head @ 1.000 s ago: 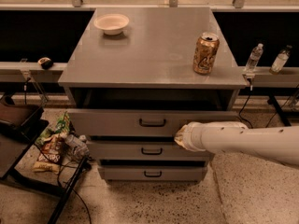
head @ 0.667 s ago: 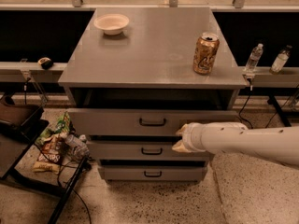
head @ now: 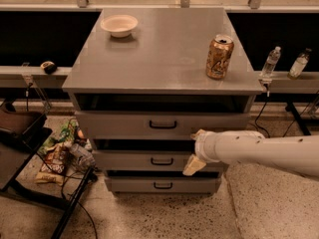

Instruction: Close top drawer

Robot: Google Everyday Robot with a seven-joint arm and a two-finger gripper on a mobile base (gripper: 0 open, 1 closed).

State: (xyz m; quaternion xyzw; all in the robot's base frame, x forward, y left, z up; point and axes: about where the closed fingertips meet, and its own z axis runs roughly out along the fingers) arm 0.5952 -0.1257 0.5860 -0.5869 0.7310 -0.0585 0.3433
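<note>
The top drawer [head: 124, 125] is the widest grey front of three, with a small black bar handle [head: 163, 125] at its centre. It stands a little out from the cabinet, with a dark gap above it under the cabinet top. My gripper [head: 196, 149] is on a white arm coming from the right. It is at the right part of the drawer fronts, between the top drawer's lower edge and the middle drawer [head: 129, 160]. Its beige fingers are spread, one up [head: 199, 133] and one down [head: 193, 165], holding nothing.
On the cabinet top [head: 159, 54] stand a white bowl [head: 119, 25] at the back left and a gold can [head: 219, 57] at the right. The bottom drawer [head: 162, 185] is below. Snack bags [head: 55, 158] and a black stand lie on the floor at left. Bottles [head: 270, 62] stand on the right ledge.
The gripper has stayed at the right side of the drawer fronts, and its lower finger has swung down into view. The drawer has moved partly back in.
</note>
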